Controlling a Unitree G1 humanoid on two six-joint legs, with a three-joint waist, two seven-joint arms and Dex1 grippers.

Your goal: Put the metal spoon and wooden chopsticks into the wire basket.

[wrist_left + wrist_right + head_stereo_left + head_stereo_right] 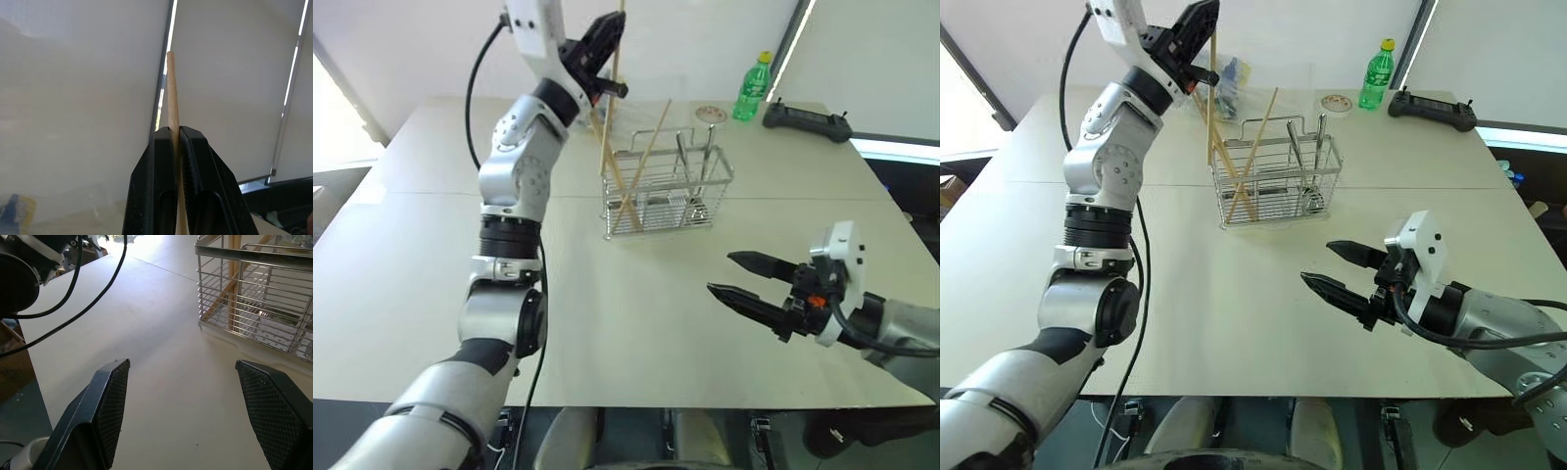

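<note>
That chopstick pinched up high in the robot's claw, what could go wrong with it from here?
The left claw grips one chopstick upright above the wire basket's left end. Let go a little off line, its tip could land outside the rim and it would fall onto the table. Two chopsticks already lean crossed in that end, so the new one might knock against them. It is taller than the basket and could tip out.
</note>
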